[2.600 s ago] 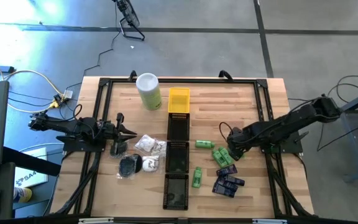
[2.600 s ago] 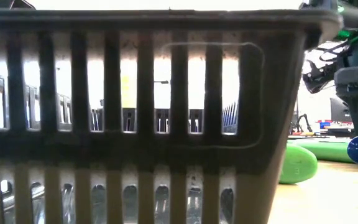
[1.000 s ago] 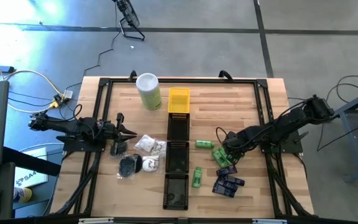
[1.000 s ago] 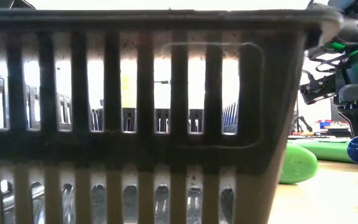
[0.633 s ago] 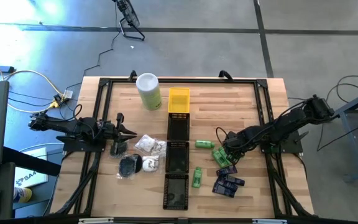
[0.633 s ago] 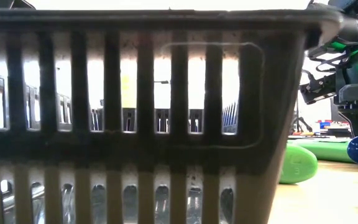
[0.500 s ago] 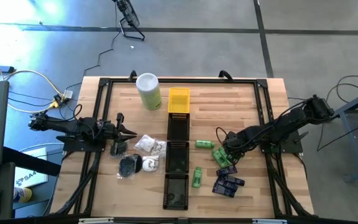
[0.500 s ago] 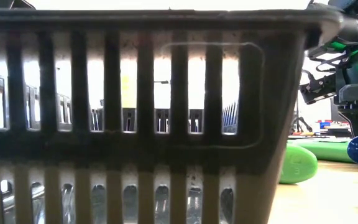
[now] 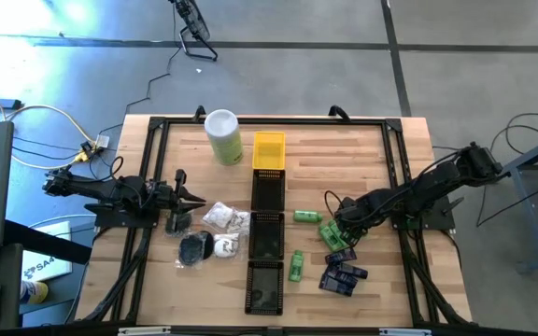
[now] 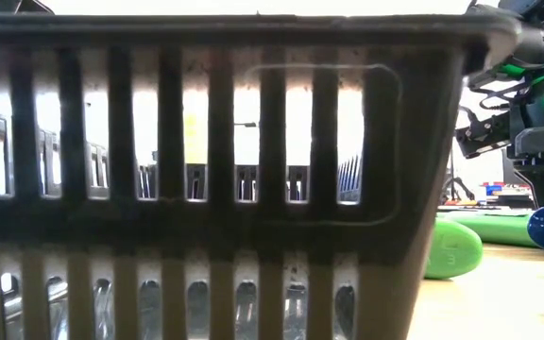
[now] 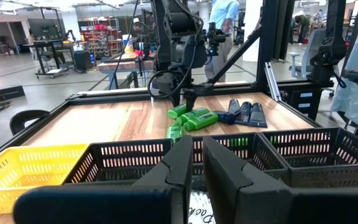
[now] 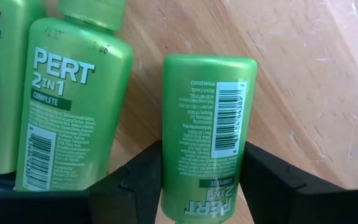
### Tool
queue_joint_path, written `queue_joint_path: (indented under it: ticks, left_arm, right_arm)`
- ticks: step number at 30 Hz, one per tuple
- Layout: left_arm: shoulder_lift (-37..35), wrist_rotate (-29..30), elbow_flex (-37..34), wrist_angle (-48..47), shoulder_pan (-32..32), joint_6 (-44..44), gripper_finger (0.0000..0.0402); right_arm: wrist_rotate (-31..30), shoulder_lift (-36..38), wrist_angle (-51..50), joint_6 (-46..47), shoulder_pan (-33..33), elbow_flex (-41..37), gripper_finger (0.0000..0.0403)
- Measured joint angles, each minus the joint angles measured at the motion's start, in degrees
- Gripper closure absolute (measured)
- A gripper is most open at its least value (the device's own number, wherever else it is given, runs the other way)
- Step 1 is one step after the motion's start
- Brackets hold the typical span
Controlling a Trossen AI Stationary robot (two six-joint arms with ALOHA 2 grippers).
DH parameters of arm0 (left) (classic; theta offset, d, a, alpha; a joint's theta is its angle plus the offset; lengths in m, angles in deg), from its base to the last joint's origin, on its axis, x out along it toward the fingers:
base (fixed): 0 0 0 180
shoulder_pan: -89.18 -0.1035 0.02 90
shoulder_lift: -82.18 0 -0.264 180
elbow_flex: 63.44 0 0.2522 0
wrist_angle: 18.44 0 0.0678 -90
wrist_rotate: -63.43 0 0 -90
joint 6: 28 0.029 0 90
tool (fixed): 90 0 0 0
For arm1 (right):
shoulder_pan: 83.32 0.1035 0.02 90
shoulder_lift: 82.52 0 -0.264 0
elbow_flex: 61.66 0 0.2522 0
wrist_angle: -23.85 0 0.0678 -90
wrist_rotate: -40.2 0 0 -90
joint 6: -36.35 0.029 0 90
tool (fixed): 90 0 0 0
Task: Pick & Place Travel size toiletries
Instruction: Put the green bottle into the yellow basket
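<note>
Right wrist view: a glossy bright green plastic bottle (image 12: pixel 209 134), barcode label up, lies flat on the grained pale wooden counter (image 12: pixel 316 81), between the right gripper (image 12: pixel 207 180)'s dark matte jaws, which stand apart on either flank; whether they press it I cannot tell. A second smooth green bottle printed "PERT 2 IN 1" (image 12: pixel 73 93) lies just beside. In the high view, the left gripper (image 9: pixel 197 199) rests by crinkly clear-wrapped white pieces (image 9: pixel 224 219), its jaws closed on nothing.
</note>
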Motion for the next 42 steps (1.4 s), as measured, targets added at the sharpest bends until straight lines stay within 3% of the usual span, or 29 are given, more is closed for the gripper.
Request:
queue_joint_path:
  ticks: [20,29,36,42]
  left_arm:
    - [0.0,0.0,0.0,0.0,0.0,0.0,0.0368]
    - [0.0,0.0,0.0,0.0,0.0,0.0,0.0368]
    - [0.0,0.0,0.0,0.0,0.0,0.0,0.0368]
    - [0.0,0.0,0.0,0.0,0.0,0.0,0.0368]
  right_arm:
    - [0.4,1.7,-1.9,0.0,0.0,-0.3,0.0242]
    - [0.1,8.0,-2.7,0.0,-2.1,-0.2,0.0244]
    - [-4.0,14.2,-2.3,-0.7,-4.7,-0.1,0.0243]
    - [-4.7,19.6,2.4,-2.9,-6.6,-0.1,0.0246]
